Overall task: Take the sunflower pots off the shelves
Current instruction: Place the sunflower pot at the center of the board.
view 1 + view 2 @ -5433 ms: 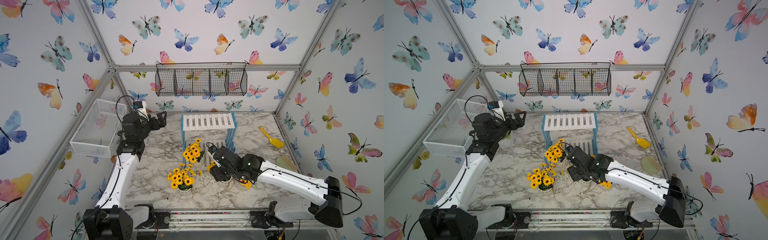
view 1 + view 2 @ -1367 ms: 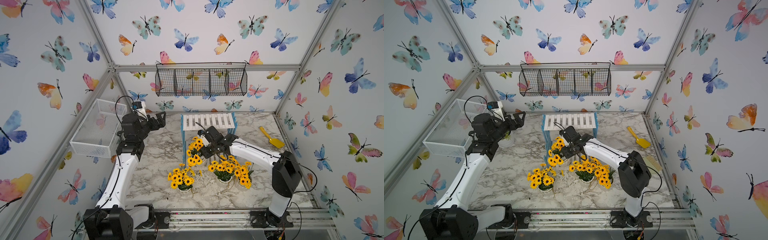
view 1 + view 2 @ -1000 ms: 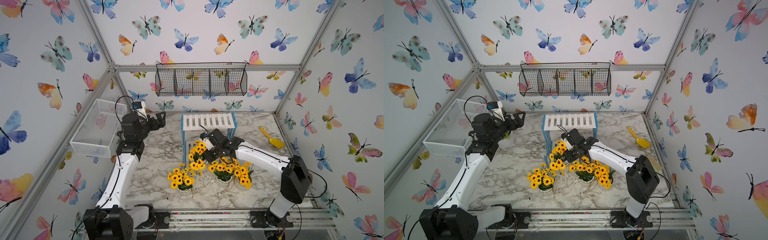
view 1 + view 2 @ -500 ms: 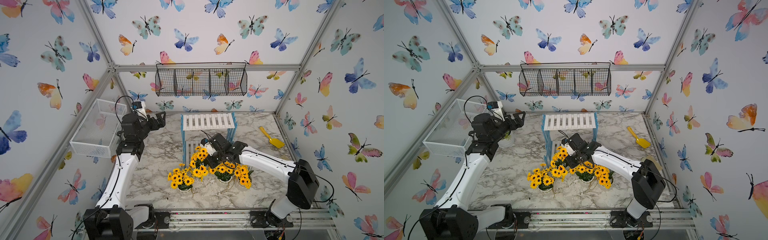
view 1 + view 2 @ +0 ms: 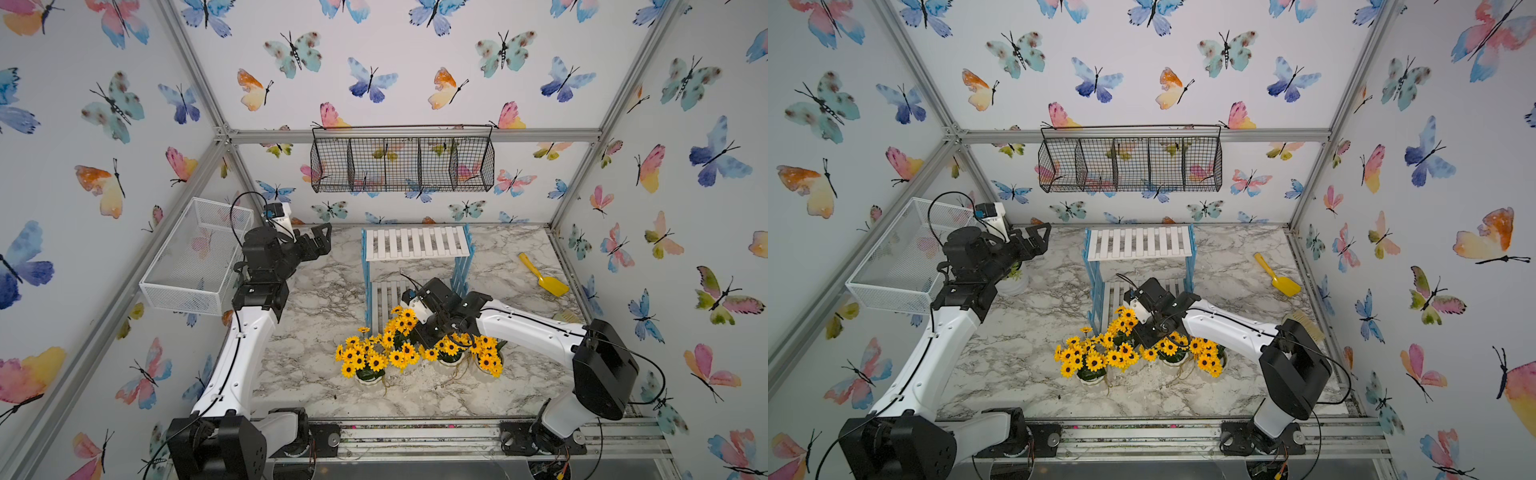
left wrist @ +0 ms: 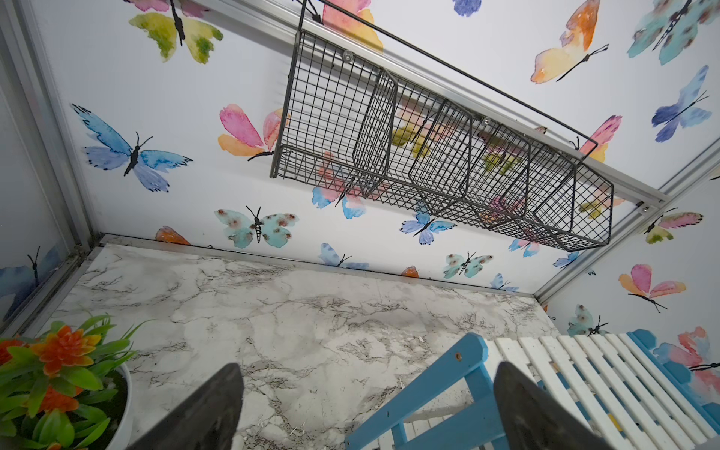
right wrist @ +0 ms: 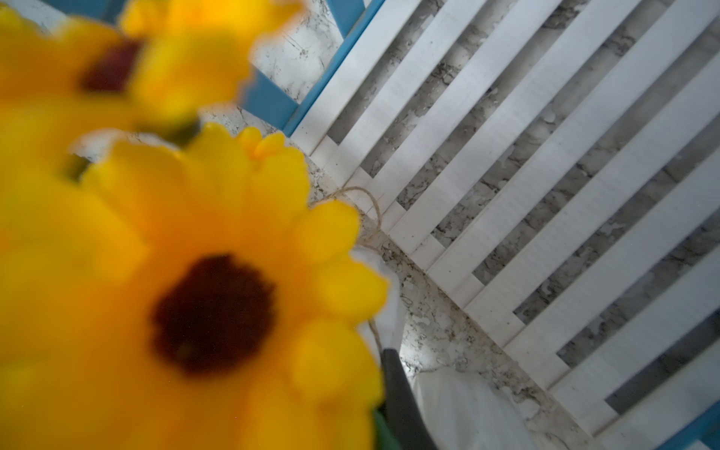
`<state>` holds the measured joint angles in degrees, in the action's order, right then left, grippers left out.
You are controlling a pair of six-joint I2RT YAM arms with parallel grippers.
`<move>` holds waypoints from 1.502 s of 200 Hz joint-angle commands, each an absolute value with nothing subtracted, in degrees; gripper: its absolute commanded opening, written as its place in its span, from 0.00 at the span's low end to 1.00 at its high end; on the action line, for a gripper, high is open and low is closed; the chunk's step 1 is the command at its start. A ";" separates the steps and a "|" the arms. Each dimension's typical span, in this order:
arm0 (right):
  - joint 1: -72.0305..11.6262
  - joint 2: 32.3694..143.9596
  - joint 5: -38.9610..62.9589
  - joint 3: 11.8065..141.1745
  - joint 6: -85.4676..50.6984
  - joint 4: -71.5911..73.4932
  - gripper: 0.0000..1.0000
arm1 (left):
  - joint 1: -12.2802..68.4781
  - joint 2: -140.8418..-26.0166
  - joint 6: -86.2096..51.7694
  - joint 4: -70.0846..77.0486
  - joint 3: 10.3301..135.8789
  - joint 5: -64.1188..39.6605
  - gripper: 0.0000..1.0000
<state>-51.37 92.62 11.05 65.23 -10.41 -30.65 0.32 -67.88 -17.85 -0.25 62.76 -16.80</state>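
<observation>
top views: high front, same scene | left wrist: forward | right wrist: close-up, sunflower pot point(image 7: 210, 307)

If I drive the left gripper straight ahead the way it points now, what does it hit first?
Probably the blue side of the shelves, by the top board: in the left wrist view it lies just ahead of the open left gripper. Depth is hard to judge.

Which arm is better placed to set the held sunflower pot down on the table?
Right: the right gripper is shut on the sunflower pot over the table; the left gripper is open, far off.
</observation>
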 commanded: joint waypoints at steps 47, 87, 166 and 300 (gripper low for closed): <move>-51.98 90.68 13.65 61.32 -10.02 -27.51 0.04 | -0.19 -66.89 -17.48 0.65 62.01 -17.41 0.99; -52.25 90.48 13.93 59.31 -9.98 -25.96 0.08 | -0.21 -66.88 -17.44 0.60 61.96 -17.36 1.00; -52.65 90.44 13.53 58.66 -9.67 -25.60 0.31 | -0.18 -66.78 -17.34 0.57 61.88 -17.14 0.99; -52.73 82.01 9.82 63.29 -8.32 -27.77 0.90 | -0.35 -66.68 -16.97 0.38 62.29 -16.43 1.00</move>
